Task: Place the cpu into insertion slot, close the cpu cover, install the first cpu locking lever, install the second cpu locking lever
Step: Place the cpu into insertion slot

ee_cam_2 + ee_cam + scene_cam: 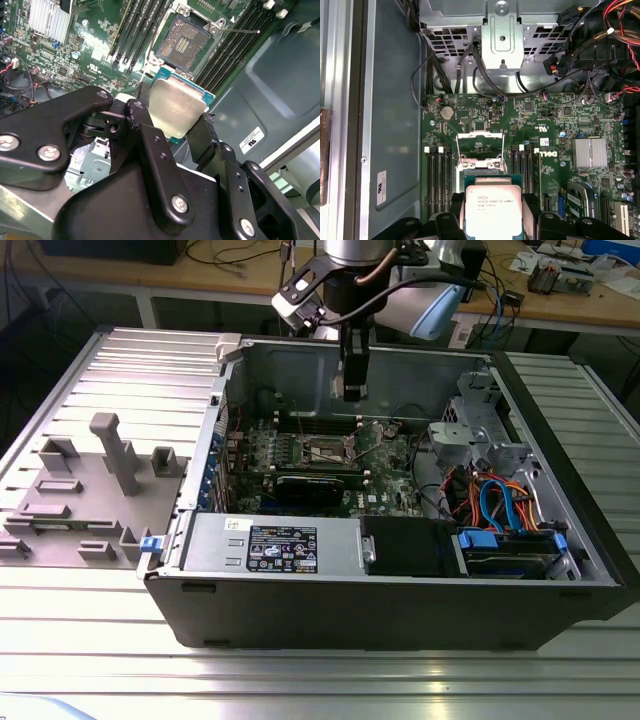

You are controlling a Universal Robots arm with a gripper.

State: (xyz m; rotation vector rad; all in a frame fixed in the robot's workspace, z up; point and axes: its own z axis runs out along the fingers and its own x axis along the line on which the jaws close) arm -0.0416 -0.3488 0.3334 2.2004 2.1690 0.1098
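Silver-grey metal top of the cpu, pinched at two opposite edges by the pincer, one black finger on each side. Held above the green board, not touching it, near the insertion slot but not in it. Slot open, with its dark contact field bare and long black memory slots on both sides. In the exterior view, arm reaching down into the open computer case. Case lying on the ribbed metal counter.
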